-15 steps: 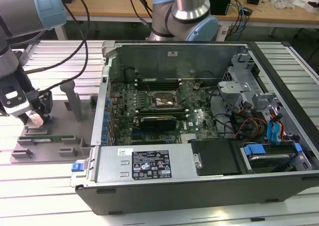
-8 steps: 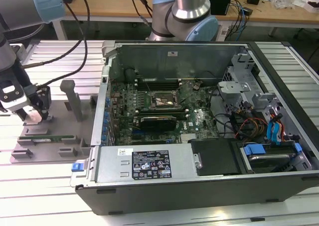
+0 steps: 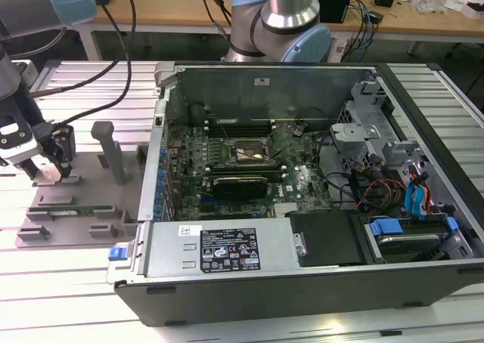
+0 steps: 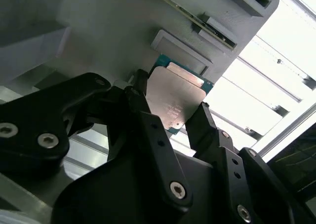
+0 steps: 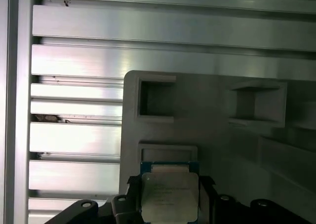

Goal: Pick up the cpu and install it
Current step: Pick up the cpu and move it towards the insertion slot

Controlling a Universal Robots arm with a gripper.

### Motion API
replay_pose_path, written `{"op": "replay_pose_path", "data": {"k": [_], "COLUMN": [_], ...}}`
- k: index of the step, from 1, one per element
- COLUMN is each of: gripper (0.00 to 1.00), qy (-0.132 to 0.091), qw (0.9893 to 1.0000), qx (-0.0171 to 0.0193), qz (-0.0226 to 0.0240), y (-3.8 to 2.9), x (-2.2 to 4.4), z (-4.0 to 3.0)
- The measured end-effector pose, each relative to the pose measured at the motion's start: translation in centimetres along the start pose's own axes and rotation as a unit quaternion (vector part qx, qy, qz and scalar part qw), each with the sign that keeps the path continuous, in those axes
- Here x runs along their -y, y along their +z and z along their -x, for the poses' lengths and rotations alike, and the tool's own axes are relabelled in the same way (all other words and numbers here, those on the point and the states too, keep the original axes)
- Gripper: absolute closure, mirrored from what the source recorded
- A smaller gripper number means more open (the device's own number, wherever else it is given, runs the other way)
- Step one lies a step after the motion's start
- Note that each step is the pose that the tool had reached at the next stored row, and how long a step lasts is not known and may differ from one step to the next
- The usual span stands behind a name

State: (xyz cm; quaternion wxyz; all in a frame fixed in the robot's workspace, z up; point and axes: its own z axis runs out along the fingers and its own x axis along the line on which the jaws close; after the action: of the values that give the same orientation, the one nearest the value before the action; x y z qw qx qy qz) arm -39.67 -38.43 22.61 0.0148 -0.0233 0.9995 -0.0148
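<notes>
The cpu (image 4: 178, 88), a flat square chip with a silvery top plate and a green rim, sits between my gripper's (image 4: 172, 99) two black fingers (image 4: 143, 105), which press on its opposite edges. It is just above a grey fixture plate (image 4: 98, 31), beside a shallow square pocket (image 4: 178, 56). The first wrist view has the cpu (image 5: 169, 194) in the gripper (image 5: 169, 184) too. In the exterior view the gripper (image 3: 47, 171) is over the fixture plate (image 3: 83, 178) at that view's left, outside the open computer case (image 3: 302, 282). The motherboard socket (image 3: 246, 152) lies open inside the case.
The fixture plate carries an upright grey post (image 3: 113, 150) and a long green memory stick (image 3: 72, 207). The case's left wall (image 3: 155, 169) stands between the plate and the motherboard. Cables (image 3: 378, 188) and drive bays (image 3: 408, 233) crowd the case's right side. The arm's base (image 3: 283, 26) rises behind.
</notes>
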Motion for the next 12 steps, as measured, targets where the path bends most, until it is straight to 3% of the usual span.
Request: {"op": "replay_pose_path", "data": {"k": [12], "gripper": [0.45], "qy": [0.000], "qw": [1.0000], "qx": [-0.0002], "qz": [-0.0037], "y": [-2.54], "x": [0.07], "z": [0.07]}}
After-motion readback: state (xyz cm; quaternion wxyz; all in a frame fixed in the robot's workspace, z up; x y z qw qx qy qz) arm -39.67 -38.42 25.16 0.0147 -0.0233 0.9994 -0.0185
